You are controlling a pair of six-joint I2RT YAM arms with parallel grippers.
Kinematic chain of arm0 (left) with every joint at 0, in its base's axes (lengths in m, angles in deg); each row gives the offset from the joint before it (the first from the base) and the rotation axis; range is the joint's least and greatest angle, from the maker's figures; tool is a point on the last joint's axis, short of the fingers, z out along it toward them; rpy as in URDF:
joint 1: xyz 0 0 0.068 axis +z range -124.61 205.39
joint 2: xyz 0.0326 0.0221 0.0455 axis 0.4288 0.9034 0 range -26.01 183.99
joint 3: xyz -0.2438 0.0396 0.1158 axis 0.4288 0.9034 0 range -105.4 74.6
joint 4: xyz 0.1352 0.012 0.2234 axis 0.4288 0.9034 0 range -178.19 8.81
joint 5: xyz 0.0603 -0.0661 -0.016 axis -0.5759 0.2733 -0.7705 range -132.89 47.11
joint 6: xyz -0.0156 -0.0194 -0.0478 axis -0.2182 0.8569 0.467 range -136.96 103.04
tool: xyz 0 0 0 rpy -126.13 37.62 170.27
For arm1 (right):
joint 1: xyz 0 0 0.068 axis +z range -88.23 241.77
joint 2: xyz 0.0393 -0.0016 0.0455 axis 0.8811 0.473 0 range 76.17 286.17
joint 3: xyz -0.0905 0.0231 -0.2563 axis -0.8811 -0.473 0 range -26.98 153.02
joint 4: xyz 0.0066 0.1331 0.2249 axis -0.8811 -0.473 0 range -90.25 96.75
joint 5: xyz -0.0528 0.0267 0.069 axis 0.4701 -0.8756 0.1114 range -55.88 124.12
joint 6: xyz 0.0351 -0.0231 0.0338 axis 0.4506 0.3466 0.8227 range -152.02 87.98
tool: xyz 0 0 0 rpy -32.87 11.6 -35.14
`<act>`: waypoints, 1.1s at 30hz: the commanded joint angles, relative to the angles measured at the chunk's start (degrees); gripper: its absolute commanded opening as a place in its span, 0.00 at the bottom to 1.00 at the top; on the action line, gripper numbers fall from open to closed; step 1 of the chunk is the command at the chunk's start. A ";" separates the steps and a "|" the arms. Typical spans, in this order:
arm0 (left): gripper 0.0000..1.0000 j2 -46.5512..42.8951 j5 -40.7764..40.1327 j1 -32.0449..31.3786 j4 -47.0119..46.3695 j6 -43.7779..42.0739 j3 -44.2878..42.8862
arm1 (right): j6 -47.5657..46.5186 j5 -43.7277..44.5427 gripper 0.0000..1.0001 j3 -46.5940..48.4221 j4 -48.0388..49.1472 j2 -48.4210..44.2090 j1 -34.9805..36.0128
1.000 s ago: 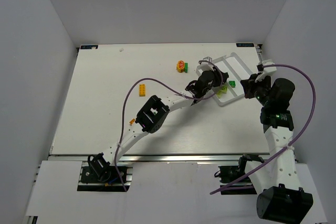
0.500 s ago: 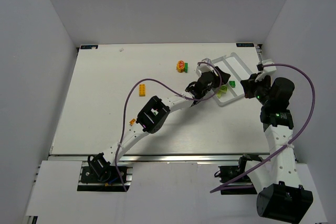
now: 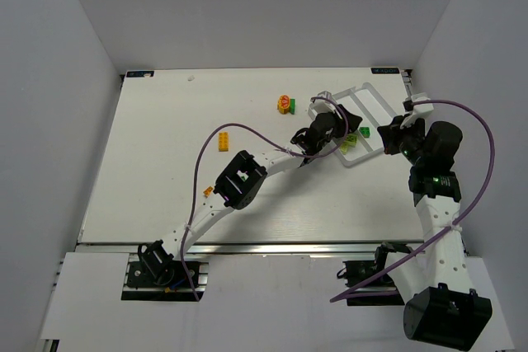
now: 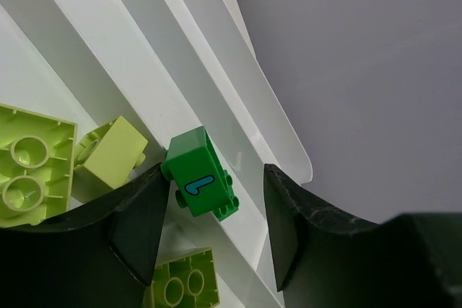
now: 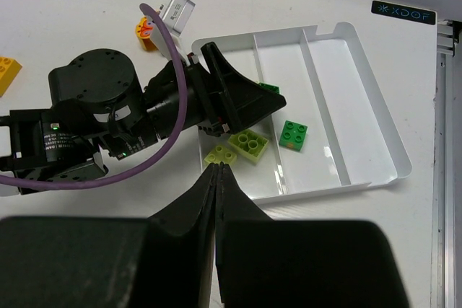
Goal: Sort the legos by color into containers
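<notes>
1. the left gripper hangs over the tray, at the outer compartment on the side where its own arm reaches in. its claw is spread wide.
2. a green brick with a blue "1" on one face sits tilted between the two fingers. it is right against one finger and clear of the other, so nothing clamps it.
3. this brick lies at one of the tray's divider walls, and i cannot tell which compartment it belongs to.
4. lime bricks lie in that same outer compartment of the tray, just beside the green brick. three show in the left wrist view and two in the right wrist view.
5. a second green brick lies flat, studs up, in the tray's middle compartment, just across the divider from the lime bricks.
6. the right gripper is pinched together with nothing between its fingers. in the top view it hangs near the tray's edge on the side away from the left arm.
7. an orange brick lies on the table, well apart from the tray.
8. a round orange-and-red piece sits outside the tray, much nearer to it than the orange brick is.
</notes>
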 commanded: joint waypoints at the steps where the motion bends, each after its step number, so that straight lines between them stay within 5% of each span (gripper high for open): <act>1: 0.64 -4.18 1.56 0.18 -1.22 0.18 -2.15 | -0.30 -0.73 0.00 -0.39 2.68 0.23 -0.47; 24: 0.69 -6.73 0.07 -0.34 -0.26 1.76 -2.24 | -0.30 -0.91 0.00 -0.48 2.77 0.58 -0.47; 33: 0.36 -6.99 -2.57 -0.35 1.76 5.28 -2.33 | -0.13 -0.91 0.00 -0.39 2.77 0.58 -0.83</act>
